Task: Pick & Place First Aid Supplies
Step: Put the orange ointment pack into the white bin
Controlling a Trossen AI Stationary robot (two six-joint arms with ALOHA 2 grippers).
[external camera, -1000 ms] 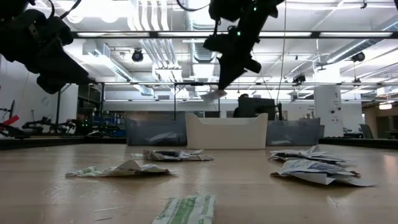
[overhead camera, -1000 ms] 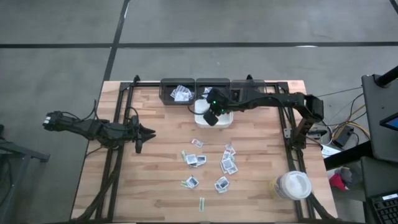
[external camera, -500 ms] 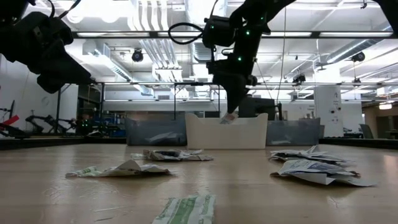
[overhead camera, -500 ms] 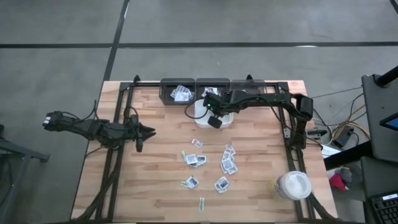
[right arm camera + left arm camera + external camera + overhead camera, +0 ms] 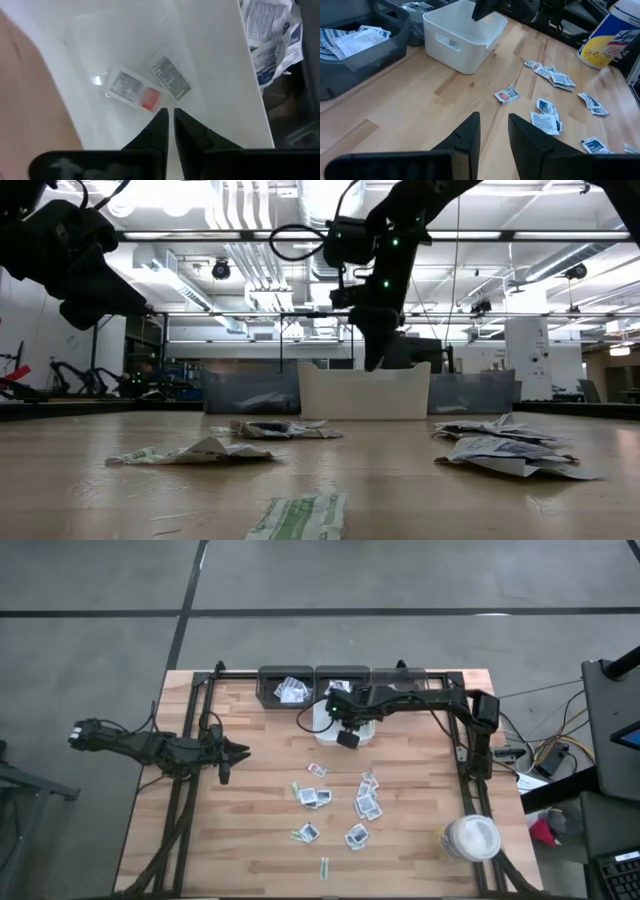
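Counter: pale wooden plank counter [image 5: 250,830] on grey concrete floor.
Supplies: small flat white paper packets with blue or red print [image 5: 362,802], scattered near the counter's middle and front edge; two more packets [image 5: 135,93] lie inside the square white plastic tray [image 5: 322,727] by the back edge.
Handling: probably light, thin, floppy, slick; best pinched at a raised edge or corner.
Right jaws [image 5: 169,114]: over the tray, nearly together, holding nothing.
Left jaws [image 5: 493,132]: near the left edge, slightly spread, empty.

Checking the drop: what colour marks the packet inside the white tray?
A red patch on the packet, clearest in the right wrist view.
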